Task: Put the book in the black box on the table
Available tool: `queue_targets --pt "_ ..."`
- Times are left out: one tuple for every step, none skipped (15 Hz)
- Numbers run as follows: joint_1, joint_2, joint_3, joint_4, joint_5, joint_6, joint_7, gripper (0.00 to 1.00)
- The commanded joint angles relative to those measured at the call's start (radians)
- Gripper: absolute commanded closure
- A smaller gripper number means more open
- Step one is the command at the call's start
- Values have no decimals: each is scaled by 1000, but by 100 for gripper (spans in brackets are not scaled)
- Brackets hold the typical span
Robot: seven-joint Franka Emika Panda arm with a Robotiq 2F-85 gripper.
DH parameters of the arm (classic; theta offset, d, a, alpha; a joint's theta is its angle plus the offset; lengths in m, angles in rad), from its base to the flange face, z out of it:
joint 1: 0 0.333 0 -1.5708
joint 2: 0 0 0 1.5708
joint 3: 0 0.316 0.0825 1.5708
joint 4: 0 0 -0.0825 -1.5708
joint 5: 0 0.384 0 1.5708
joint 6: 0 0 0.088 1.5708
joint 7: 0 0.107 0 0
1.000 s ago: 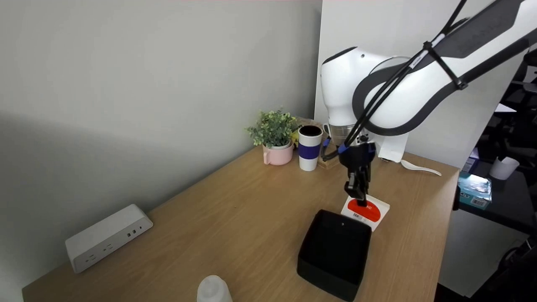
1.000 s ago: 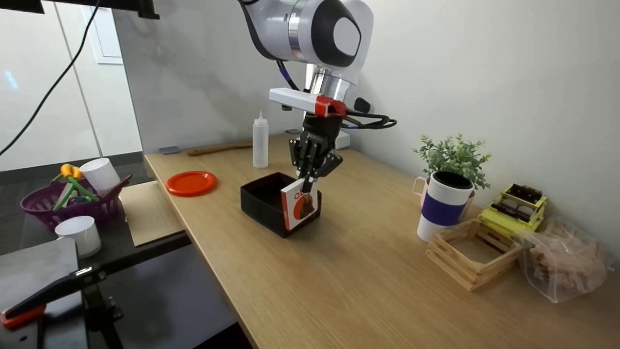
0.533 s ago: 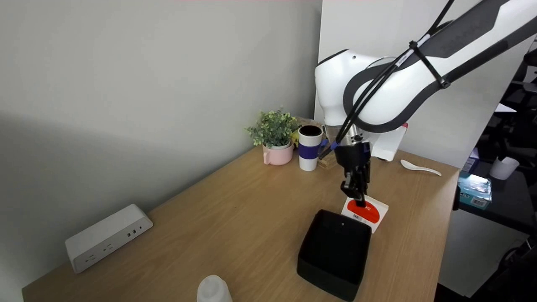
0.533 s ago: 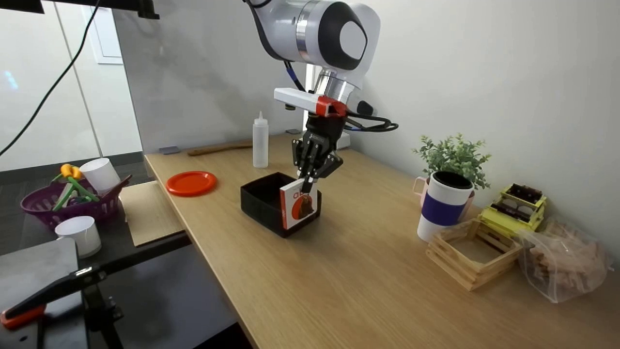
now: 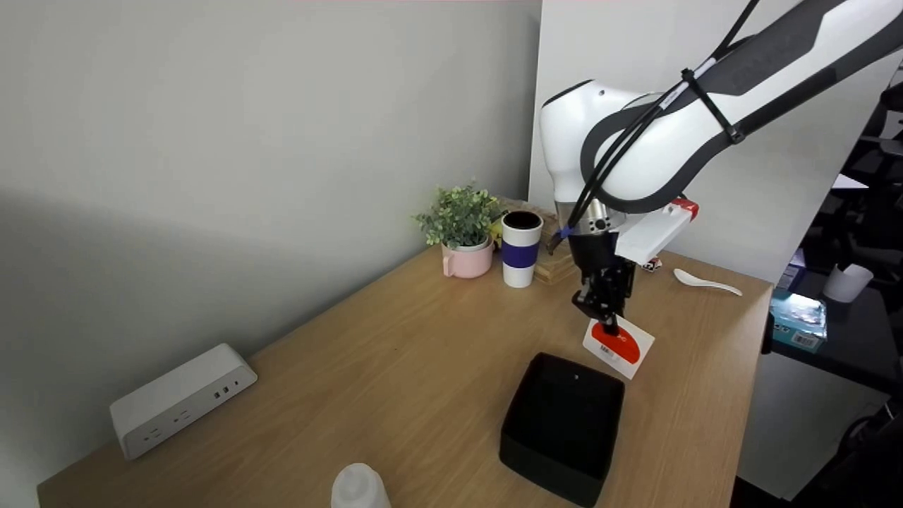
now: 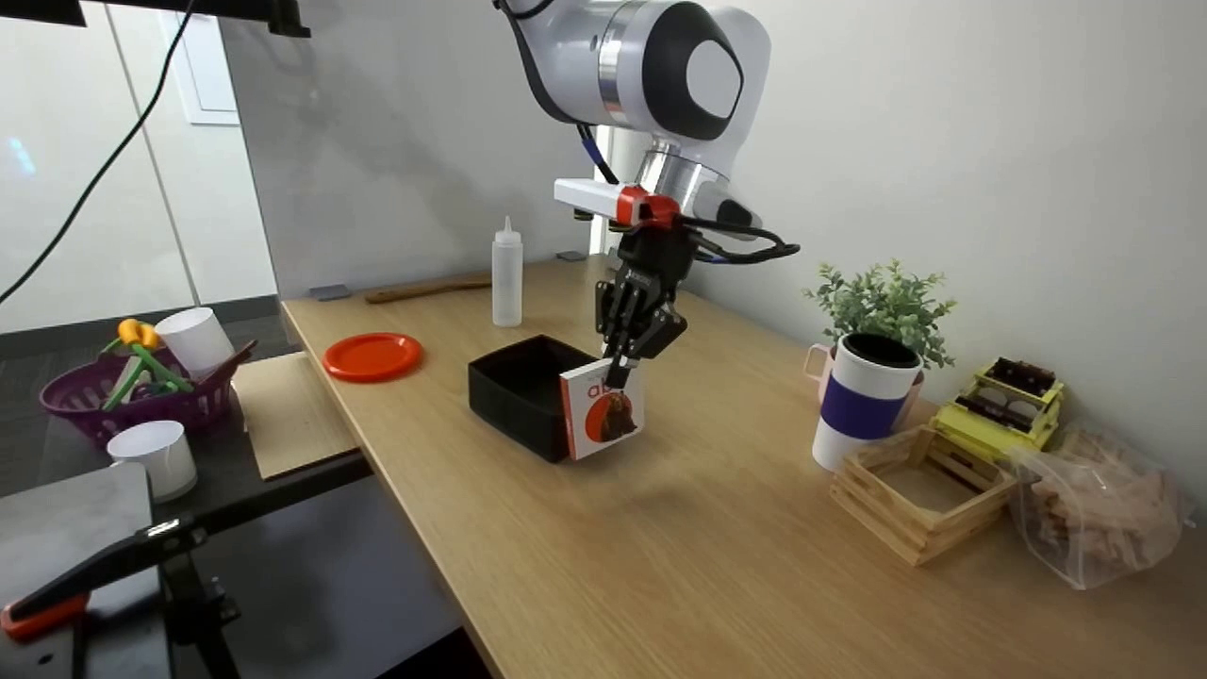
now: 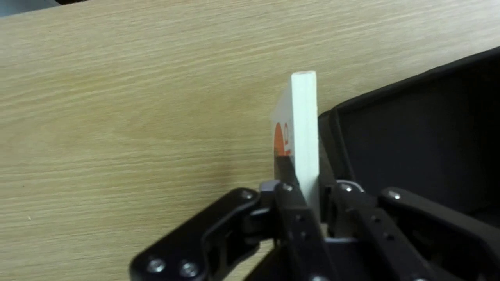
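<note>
Presently, the black jointed claw pinches the thin white-and-red-orange book, which hangs upright below it, its back cover turned toward the low matte-black rectangular box. This box lies to the claw's right in the wrist view, so the book must probably rise and cross its wall.

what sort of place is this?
Probably an office or lab workspace, can't tell which: table with a robot arm over it, white outlet box on it, purple basket past its edge.

I have the thin white-and-red-orange book upright between my jaws; below and beside them, the open black box sits on the wood-grain table.
</note>
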Motion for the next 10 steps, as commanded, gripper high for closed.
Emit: queue_targets --pt "-9 4 -6 9 16 -22 28 96" --pt "-10 6 -5 13 18 -22 28 96" --pt "-12 10 -2 17 22 -21 24 96" --pt "-13 12 1 20 25 -20 20 96" --pt "-14 16 4 24 29 -18 13 96" --pt "-14 19 6 26 31 -19 11 96" --pt "-12 23 7 31 31 -20 12 96" --pt "-11 25 8 32 30 -19 12 95" --pt "-9 26 9 32 29 -19 14 61" --pt "-7 26 9 32 27 -18 16 60"
